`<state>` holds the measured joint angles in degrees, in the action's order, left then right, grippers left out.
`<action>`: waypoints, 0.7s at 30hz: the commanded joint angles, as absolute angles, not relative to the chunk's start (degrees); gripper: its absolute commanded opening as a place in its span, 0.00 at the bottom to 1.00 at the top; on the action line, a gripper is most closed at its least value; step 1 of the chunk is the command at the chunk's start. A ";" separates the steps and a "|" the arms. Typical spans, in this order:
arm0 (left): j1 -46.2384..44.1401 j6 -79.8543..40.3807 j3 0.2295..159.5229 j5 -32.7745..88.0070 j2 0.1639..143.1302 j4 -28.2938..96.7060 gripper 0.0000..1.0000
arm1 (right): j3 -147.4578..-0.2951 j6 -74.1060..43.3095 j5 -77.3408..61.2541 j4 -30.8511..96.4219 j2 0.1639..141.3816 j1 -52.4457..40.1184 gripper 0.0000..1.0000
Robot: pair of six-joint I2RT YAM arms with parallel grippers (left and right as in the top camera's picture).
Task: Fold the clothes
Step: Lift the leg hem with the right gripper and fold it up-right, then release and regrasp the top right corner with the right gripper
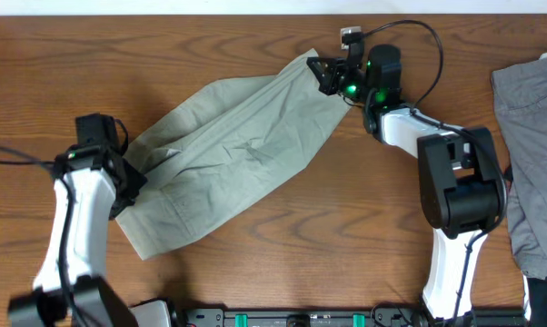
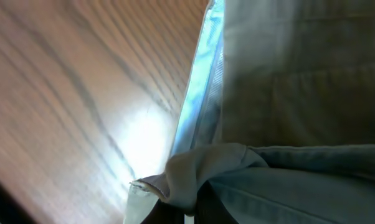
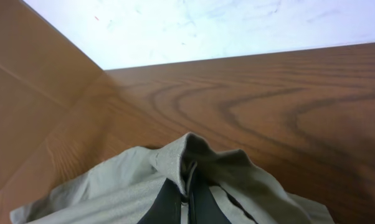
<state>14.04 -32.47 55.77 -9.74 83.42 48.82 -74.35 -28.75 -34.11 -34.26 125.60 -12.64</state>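
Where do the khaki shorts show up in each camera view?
Overhead: shorts lie diagonally across the middle of the table.
Left wrist: shorts fill the right side and bottom edge.
Right wrist: shorts bunch at bottom centre.
Shared landmark: the wood-grain table, in all three.

A robotics lab bench, by the look of it: a left arm (image 1: 74, 213) and a right arm (image 1: 455, 182), white and black, rise from the near edge of a wood-grain table (image 1: 255, 36) beside a black rail (image 1: 301, 319). A loose black cable (image 1: 425, 32) loops overhead.
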 commanded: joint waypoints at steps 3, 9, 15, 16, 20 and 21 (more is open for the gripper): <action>14.50 -34.83 55.35 -18.65 88.03 46.78 0.43 | -75.00 -29.30 -28.60 -34.96 126.78 -12.58 0.10; 14.72 -32.97 56.88 -19.14 87.11 47.37 0.74 | -75.00 -29.12 -31.97 -36.56 126.74 -9.52 0.72; 14.72 -28.47 58.39 -16.95 80.79 51.37 0.84 | -75.05 -34.48 -41.41 -28.95 126.74 -3.60 0.77; 14.72 -27.35 58.39 -15.38 79.59 51.51 0.85 | -75.05 -34.17 -41.39 -25.52 126.74 -3.14 0.78; 14.72 -23.94 58.39 -8.86 74.70 51.59 0.88 | -75.05 -27.77 -37.63 -15.51 126.74 -2.63 0.79; 14.72 -23.27 58.39 -7.68 73.80 51.64 0.88 | -75.05 -26.33 -36.53 -14.26 126.74 -2.74 0.79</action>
